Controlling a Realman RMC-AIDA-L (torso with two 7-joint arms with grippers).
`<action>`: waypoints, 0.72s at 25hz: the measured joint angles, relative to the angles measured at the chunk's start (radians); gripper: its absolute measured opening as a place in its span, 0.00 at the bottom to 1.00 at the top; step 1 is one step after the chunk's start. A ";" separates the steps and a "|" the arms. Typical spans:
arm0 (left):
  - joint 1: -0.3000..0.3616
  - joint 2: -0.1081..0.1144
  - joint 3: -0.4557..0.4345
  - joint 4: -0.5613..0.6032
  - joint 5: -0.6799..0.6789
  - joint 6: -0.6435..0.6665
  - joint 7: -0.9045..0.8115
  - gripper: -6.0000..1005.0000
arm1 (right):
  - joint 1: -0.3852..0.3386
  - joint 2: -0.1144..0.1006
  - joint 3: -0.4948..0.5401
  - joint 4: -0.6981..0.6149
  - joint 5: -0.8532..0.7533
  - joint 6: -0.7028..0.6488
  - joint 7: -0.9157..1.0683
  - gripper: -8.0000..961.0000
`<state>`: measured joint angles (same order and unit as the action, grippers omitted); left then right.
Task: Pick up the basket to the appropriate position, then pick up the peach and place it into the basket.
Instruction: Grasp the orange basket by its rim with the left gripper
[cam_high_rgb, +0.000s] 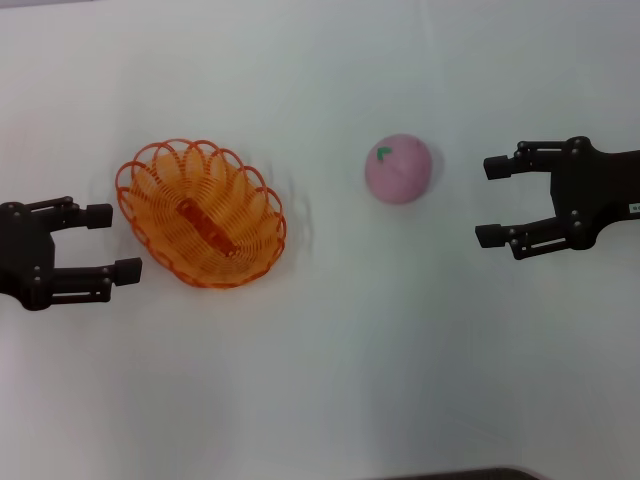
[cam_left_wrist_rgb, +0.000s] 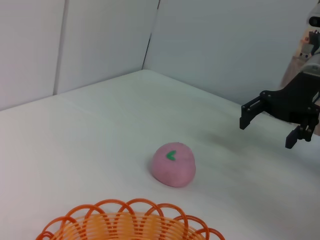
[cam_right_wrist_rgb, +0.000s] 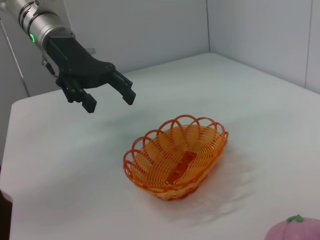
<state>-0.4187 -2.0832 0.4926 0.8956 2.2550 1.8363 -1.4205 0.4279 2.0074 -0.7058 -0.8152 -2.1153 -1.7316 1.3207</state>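
Observation:
The orange basket sits on the white table, left of centre, empty; it also shows in the left wrist view and the right wrist view. The pink peach with a green leaf mark rests on the table right of centre, apart from the basket; it shows in the left wrist view and at the edge of the right wrist view. My left gripper is open, just left of the basket, above the table. My right gripper is open, right of the peach.
The white table spreads wide around both objects. Pale walls stand behind it. The table's front edge shows dark at the bottom.

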 joint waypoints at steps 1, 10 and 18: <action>0.000 0.000 0.000 0.000 0.000 0.000 0.000 0.85 | 0.000 0.000 0.000 0.000 0.000 0.000 0.000 0.95; 0.000 0.000 0.003 -0.001 0.000 0.000 0.000 0.84 | -0.003 -0.001 -0.003 0.005 0.000 -0.001 0.000 0.95; -0.019 0.010 0.004 0.019 0.000 0.039 -0.094 0.84 | -0.001 0.001 -0.005 0.007 0.000 0.003 0.000 0.95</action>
<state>-0.4379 -2.0734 0.4966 0.9149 2.2549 1.8755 -1.5141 0.4274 2.0080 -0.7105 -0.8078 -2.1153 -1.7286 1.3207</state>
